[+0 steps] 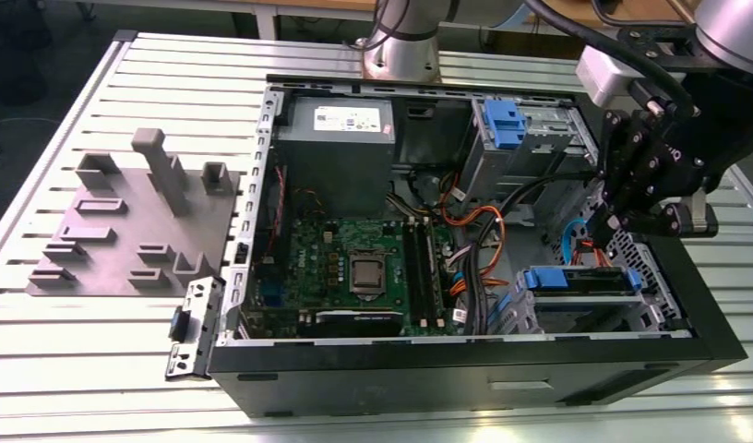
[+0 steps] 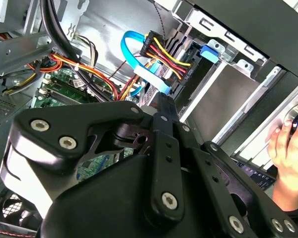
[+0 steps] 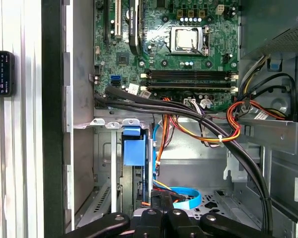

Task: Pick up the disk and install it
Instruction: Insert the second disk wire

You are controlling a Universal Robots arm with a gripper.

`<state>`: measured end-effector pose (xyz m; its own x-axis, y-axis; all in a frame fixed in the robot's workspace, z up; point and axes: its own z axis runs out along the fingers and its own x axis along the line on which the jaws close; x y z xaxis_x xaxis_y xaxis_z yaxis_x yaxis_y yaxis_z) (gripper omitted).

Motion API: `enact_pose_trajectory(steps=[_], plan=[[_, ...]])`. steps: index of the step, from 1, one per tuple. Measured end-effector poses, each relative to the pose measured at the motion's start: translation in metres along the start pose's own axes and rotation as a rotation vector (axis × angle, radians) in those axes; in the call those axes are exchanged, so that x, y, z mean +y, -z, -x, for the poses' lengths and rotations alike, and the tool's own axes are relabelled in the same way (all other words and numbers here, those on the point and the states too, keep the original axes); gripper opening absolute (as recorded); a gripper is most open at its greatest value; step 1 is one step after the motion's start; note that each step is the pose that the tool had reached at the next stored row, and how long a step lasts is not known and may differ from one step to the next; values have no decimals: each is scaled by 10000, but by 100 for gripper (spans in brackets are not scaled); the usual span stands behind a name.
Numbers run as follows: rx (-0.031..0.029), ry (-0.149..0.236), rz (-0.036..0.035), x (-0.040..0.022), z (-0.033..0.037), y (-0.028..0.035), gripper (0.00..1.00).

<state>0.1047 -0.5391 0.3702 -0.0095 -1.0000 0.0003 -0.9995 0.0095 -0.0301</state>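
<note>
The disk (image 1: 582, 280) sits edge-up in the lower drive bay of the open computer case (image 1: 475, 355), at the exterior view's right. Its blue carrier frame shows along the top, and the metal body is hidden inside the bay. In the first wrist view one blue carrier tab (image 3: 134, 146) stands in the bay slot. My gripper (image 1: 619, 221) hangs inside the case just behind the bay's far end, near the right wall. In both wrist views its black fingers (image 2: 161, 106) are pressed together with nothing visible between them, just beside the carrier (image 3: 162, 206).
Bundled orange, yellow and black cables (image 1: 475, 231) and a flat blue cable (image 3: 186, 198) run close to the gripper. An upper bay holds a blue bracket (image 1: 506, 125). A grey box (image 1: 340, 129), the motherboard (image 1: 352, 268) and a grey fixture plate (image 1: 130, 231) lie leftward. A person's hand (image 2: 288, 148) rests outside the case.
</note>
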Motion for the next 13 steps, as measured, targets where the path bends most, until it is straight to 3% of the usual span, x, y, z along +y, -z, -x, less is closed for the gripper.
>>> enact_pose_trajectory(steps=[8, 13], plan=[[0, 0, 0, 0, 1, 0, 11], [4, 1, 83, -14, 3, 0, 17]])
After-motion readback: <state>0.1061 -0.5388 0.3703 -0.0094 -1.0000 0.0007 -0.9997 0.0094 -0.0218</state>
